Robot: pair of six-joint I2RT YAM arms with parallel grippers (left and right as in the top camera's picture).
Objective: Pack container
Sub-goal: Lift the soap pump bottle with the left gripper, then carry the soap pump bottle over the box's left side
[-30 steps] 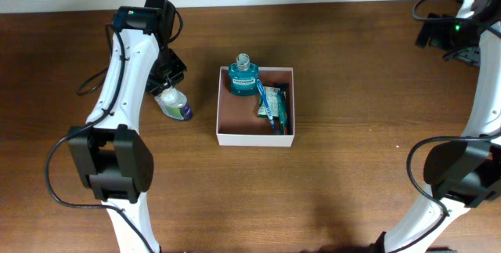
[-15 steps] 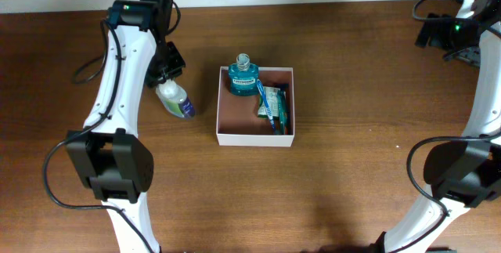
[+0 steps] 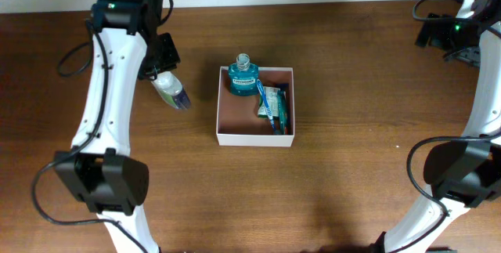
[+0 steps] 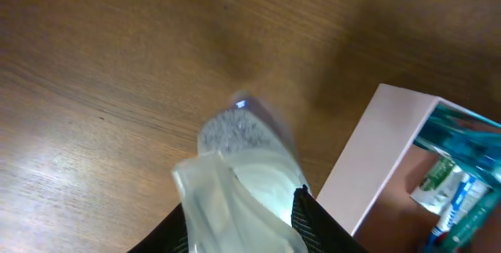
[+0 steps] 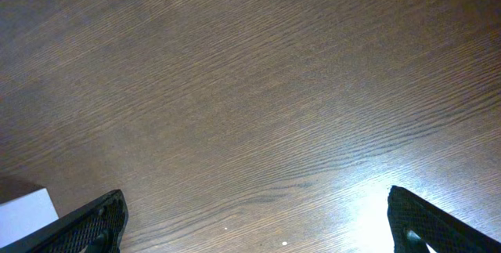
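The container point(image 3: 225, 112) is a square white-walled box with a reddish-brown inside, at the middle of the table. A teal bottle point(image 3: 243, 75) stands in its far left corner, with a blue toothbrush and green packets point(image 3: 272, 104) beside it. My left gripper point(image 3: 159, 78) is shut on a small clear bottle point(image 3: 172, 93) with a purple label, held left of the container. In the left wrist view the bottle point(image 4: 243, 175) fills the jaws point(image 4: 243, 233), with the container wall point(image 4: 376, 159) to the right. My right gripper point(image 5: 254, 222) is open and empty over bare wood at the far right.
Black cables lie near the left arm point(image 3: 74, 57) at the back left. The right arm's base point(image 3: 458, 175) stands at the near edge, right of the middle. A white wall runs along the table's far edge.
My left gripper has lifted the small clear bottle off the table; the bottle now hangs tilted in the jaws. The right arm has not moved.
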